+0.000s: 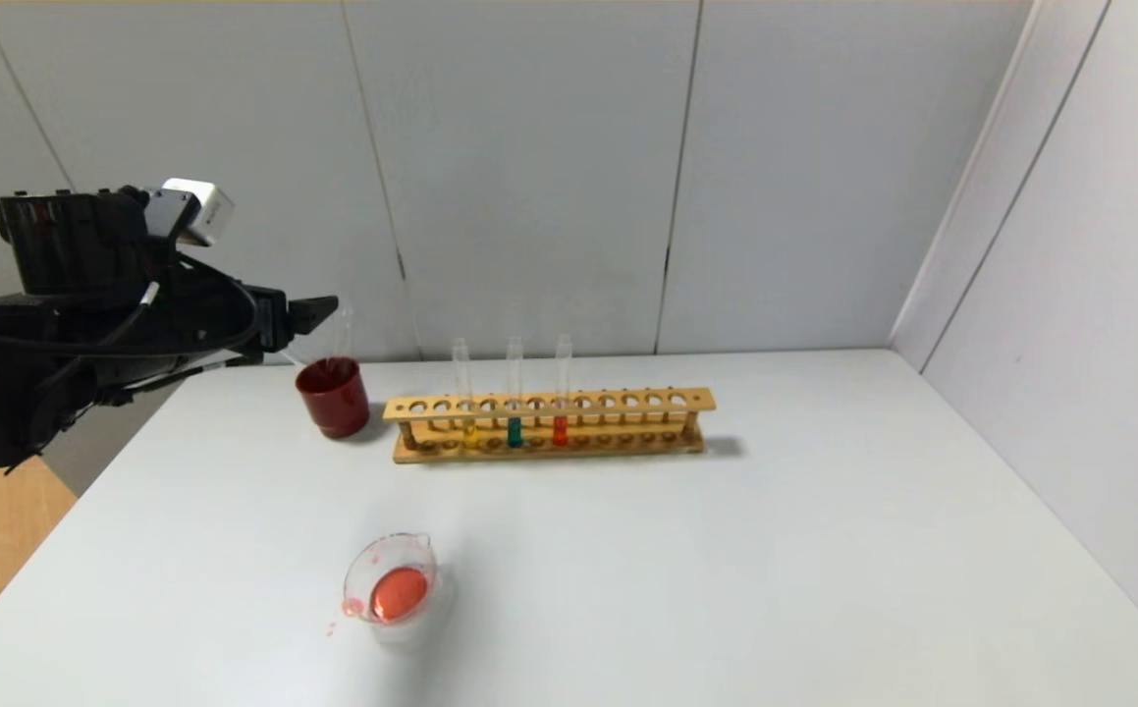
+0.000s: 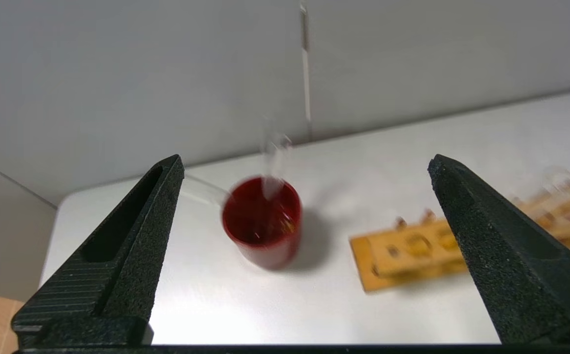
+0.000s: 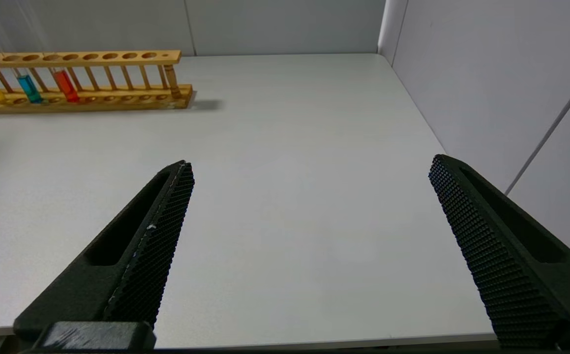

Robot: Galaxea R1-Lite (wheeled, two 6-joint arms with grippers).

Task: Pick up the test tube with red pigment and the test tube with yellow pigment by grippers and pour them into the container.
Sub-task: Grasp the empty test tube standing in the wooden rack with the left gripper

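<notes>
Grey wall panels close off the back and right of a white table (image 1: 824, 550), and I take the wooden rack (image 1: 549, 424) as my landmark. Three tubes stand upright in its holes so nothing spills: the test tube with yellow pigment (image 1: 468, 420) toward the rack's left end, a teal tube (image 1: 514, 417) next to it, and the test tube with red pigment (image 1: 561, 414) on the teal one's other side, all untouched in their slots.

Just off the rack's left end sits a dark red cup (image 1: 333, 396) with an empty clear tube (image 1: 343, 339) leaning in it; I judge it serves as a discard pot. My left gripper (image 2: 304, 167) hovers above and to the left of that cup with its jaws spread wide and nothing between them, so it looks to have let go there.

Well in front of the rack, nearer me, the container (image 1: 394, 589) holds a pool of orange-red liquid, with a few small drips on the table beside it. It stands apart from the rack, I'd guess, to give pouring room.

My right gripper (image 3: 309, 169) waits spread and empty over bare table, off the rack's right end.
</notes>
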